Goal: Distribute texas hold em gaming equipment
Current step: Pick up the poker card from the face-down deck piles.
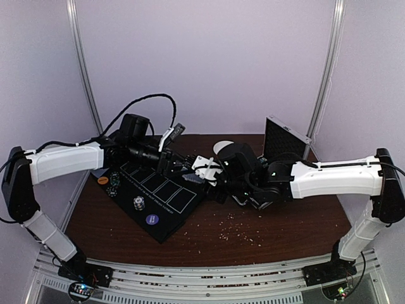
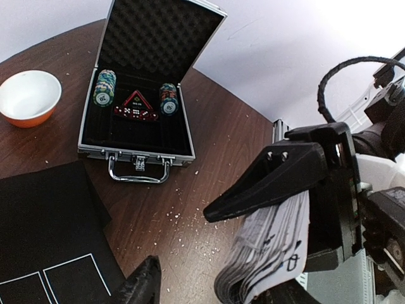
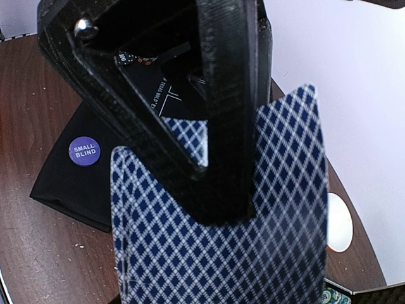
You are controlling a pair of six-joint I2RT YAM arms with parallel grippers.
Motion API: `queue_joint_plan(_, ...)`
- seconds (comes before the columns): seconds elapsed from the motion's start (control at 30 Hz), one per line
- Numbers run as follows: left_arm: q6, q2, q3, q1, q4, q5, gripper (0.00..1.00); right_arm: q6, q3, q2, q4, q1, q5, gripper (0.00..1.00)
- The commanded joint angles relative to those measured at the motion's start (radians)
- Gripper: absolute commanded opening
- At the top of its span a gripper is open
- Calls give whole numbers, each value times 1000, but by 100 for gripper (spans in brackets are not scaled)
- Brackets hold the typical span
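A thick deck of playing cards with blue diamond backs is clamped in my right gripper, one black finger pressed across the top card. The left gripper stands open just left of the deck. One of its fingers is low over the wood and the other is hidden behind the cards. The two grippers meet at the table's middle. On the black mat lie chip stacks, a purple "small blind" disc and an orange disc.
An open silver case at the back holds two chip stacks and red dice. A white bowl with an orange outside stands to its left. Crumbs speckle the brown table.
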Motion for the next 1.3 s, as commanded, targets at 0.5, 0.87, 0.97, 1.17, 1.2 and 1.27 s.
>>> queue_joint_plan(0.5, 82, -83, 45, 5, -75, -51, 80, 7, 20, 4, 9, 6, 11, 46)
queue_joint_plan(0.87, 90, -108, 40, 4, -66, -22, 28, 7, 17, 1, 5, 5, 14, 46)
queue_joint_plan(0.97, 94, -113, 40, 5, -73, -28, 15, 3, 9, 1, 9, 4, 22, 46)
queue_joint_plan(1.17, 100, -121, 40, 5, -92, -43, 0, 11, -2, -3, 5, 3, 37, 46)
queue_joint_plan(1.2, 104, -121, 43, 4, -97, -43, 0, 11, -5, -5, 6, 3, 40, 46)
queue_joint_plan(1.27, 107, -124, 46, 7, -102, -44, 0, 12, -9, -5, 5, 0, 44, 46)
